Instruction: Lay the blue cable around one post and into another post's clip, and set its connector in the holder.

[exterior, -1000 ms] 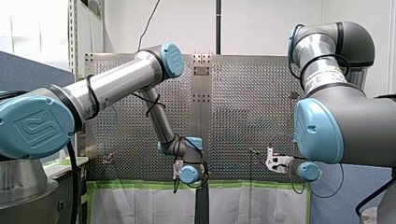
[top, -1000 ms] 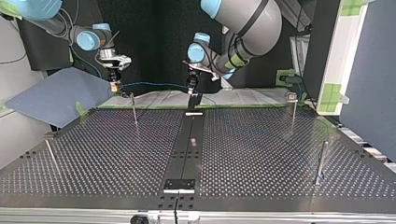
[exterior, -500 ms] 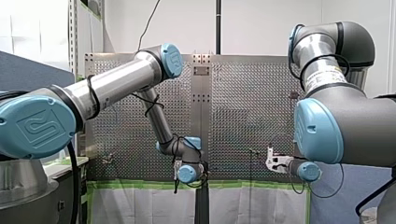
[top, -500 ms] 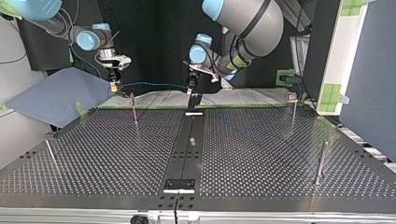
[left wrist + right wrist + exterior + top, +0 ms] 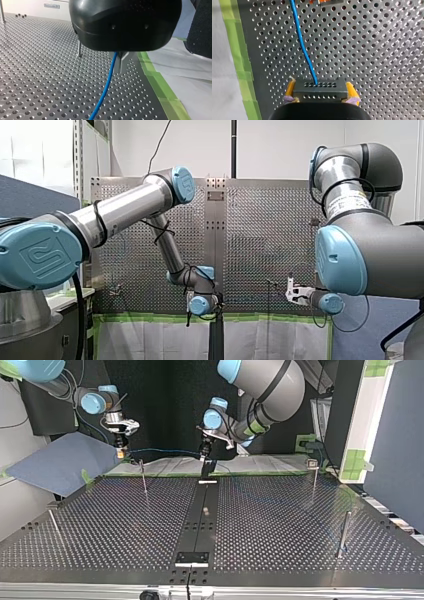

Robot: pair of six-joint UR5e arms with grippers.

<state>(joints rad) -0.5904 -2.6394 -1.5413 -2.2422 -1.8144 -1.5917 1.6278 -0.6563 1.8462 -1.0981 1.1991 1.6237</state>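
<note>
Right wrist view: my right claw (image 5: 320, 86) is clamped on the dark connector (image 5: 319, 93), with its yellow pads (image 5: 290, 88) pressed against the block's two sides. The blue cable (image 5: 302, 47) leaves the connector's face. It runs out ahead of the claw over the perforated tabletop (image 5: 374, 50), roughly alongside the green tape (image 5: 237, 50) that lines the tabletop's edge.

In the top view both claws hang above that taped edge. My right claw is partway toward the corner at the view's left. My left claw (image 5: 207, 467) is at the edge's middle, over the end of the black strip (image 5: 200, 525) that crosses the tabletop. The cable spans the air between them, nearly level.

A thin post (image 5: 143, 480) stands just inside the taped edge, under the cable and close to my right claw. Whether the cable touches its top cannot be told.

In the left wrist view the cable comes out from beneath the claw's black housing (image 5: 125, 22) and slants away above the tabletop. I cannot tell whether my left claw is gripping it.
</note>
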